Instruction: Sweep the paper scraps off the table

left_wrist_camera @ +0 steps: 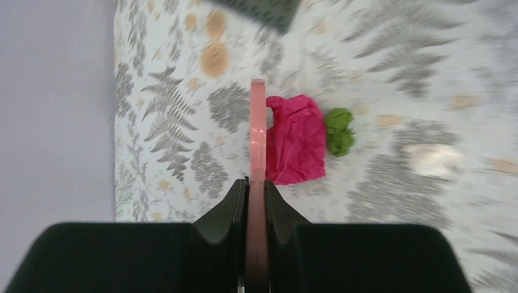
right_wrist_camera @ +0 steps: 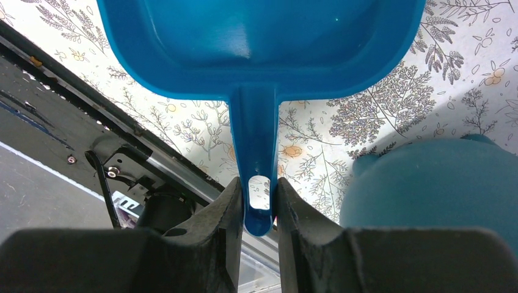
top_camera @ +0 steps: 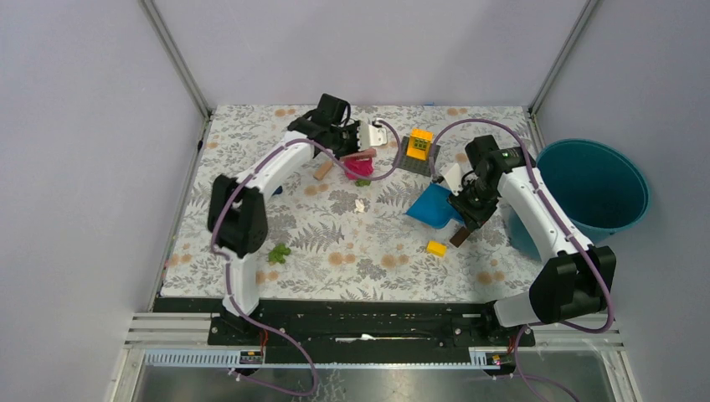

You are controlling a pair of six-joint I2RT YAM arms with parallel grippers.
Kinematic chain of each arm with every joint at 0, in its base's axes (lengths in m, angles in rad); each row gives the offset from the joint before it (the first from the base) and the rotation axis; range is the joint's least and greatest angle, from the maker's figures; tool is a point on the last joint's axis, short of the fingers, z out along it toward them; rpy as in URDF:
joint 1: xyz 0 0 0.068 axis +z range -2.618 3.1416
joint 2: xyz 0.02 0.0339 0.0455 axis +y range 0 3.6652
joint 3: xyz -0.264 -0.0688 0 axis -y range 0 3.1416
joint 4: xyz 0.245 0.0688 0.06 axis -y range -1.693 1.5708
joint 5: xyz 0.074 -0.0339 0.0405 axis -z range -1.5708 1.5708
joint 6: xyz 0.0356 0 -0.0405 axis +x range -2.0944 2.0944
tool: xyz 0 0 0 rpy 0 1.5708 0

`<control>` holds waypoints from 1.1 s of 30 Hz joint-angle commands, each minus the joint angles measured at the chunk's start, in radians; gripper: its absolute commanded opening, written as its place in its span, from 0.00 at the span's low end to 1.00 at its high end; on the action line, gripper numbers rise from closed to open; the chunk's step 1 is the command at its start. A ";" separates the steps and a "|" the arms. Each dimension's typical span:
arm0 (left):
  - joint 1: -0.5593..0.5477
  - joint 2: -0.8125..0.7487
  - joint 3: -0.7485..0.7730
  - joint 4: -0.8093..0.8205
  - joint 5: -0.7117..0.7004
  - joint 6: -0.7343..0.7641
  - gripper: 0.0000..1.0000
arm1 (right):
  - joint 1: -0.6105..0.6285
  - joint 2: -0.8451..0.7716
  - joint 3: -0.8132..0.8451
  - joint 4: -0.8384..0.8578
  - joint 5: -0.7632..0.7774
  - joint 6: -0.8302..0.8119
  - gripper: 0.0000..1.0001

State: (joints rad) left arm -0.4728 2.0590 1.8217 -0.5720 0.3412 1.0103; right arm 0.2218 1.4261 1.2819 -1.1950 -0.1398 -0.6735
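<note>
Clamps a thin pink blade (left_wrist_camera: 258, 134) in the left gripper (left_wrist_camera: 256, 186) and pinches the blue dustpan (right_wrist_camera: 262, 43) by its handle in the right gripper (right_wrist_camera: 257, 189). Risks riding over the magenta scrap (left_wrist_camera: 296, 140), or flicking the green scrap (left_wrist_camera: 339, 131) aside, with the dustpan well apart. Finds the magenta scrap mid-frame in the left wrist view, just beside the blade's right side, long axis up-down, parallel to it.

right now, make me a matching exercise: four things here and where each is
1 magenta crumpled paper wad
2 blue plastic dustpan
3 round teal bucket
4 small yellow block

a handle in the right gripper
b right of the right arm
c lying beside a dark brown block
d against the pink flat blade in the left gripper

Pairs: 1-d, 2-a, 3-b, 4-c
</note>
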 commanded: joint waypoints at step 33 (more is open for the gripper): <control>-0.060 -0.455 -0.277 -0.236 -0.553 -1.050 0.07 | 0.264 0.340 0.162 0.065 0.225 -0.120 0.00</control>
State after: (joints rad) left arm -0.5522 1.5898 1.5539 -0.8005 -0.1066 0.0402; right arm 0.4484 1.7485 1.4067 -1.0985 0.0559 -0.8074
